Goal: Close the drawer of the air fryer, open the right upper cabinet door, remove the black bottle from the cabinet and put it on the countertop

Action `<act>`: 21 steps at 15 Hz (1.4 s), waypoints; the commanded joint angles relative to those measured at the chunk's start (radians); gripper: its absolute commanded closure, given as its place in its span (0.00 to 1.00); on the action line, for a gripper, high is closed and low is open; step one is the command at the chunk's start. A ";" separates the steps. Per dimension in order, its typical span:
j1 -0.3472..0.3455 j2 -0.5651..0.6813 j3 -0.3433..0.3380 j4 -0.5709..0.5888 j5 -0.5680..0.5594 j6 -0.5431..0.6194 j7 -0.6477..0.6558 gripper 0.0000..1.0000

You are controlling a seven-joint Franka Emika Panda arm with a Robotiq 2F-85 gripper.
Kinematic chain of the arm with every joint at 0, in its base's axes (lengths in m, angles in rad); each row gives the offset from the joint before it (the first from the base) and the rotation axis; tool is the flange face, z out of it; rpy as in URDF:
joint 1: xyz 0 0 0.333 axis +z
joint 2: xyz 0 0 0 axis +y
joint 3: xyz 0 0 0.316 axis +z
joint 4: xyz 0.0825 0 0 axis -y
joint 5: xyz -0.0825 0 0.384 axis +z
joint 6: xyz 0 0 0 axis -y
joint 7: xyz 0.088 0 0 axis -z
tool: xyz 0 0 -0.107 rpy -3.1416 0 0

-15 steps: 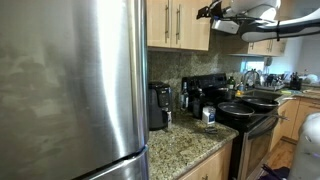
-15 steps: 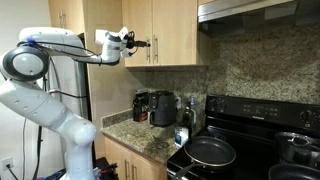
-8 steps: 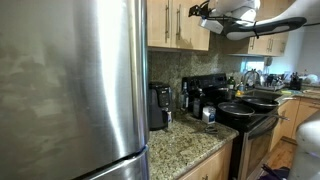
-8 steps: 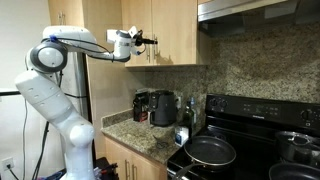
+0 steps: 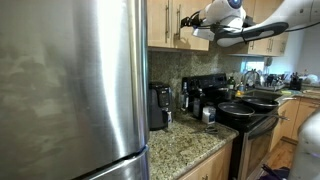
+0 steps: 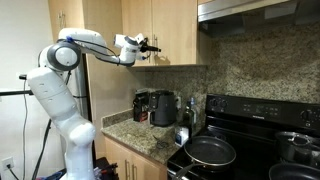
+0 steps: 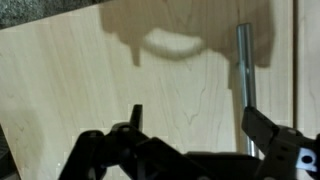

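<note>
Right now, upper middle of an exterior view, the gripper (image 6: 149, 47) is up at the shut right upper cabinet door (image 6: 178, 30). In the wrist view, its fingers (image 7: 135, 120) are spread wide with the bar handle (image 7: 243, 70) behind the right one. The air fryer (image 6: 163, 108) stands lower centre on the countertop (image 6: 145, 138).

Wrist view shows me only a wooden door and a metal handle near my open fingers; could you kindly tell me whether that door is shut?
Observer: Yes. In both exterior views the upper cabinet doors all sit flush, and none is ajar.
Operator: Thank you. Where is the air fryer?
Observer: The air fryer stands on the countertop beneath those cabinets, next to the fridge.
Operator: And how high is the gripper?
Observer: The gripper is level with the lower part of the doors, well above the appliances.
</note>
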 commanded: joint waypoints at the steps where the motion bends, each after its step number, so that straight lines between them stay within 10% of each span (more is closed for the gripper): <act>1: 0.025 0.082 -0.017 0.095 0.052 0.000 -0.088 0.00; 2: 0.026 0.092 -0.017 0.107 0.064 -0.008 -0.105 0.20; 7: 0.057 0.125 -0.021 0.124 0.118 0.013 -0.185 0.55; 8: 0.055 0.133 -0.016 0.135 0.128 0.003 -0.196 0.47; 9: 0.067 0.126 -0.020 0.136 0.158 0.000 -0.224 0.19; 19: 0.177 -0.146 -0.035 0.027 0.326 -0.272 -0.625 0.00; 21: 0.045 -0.178 0.067 0.019 0.462 -0.246 -0.728 0.00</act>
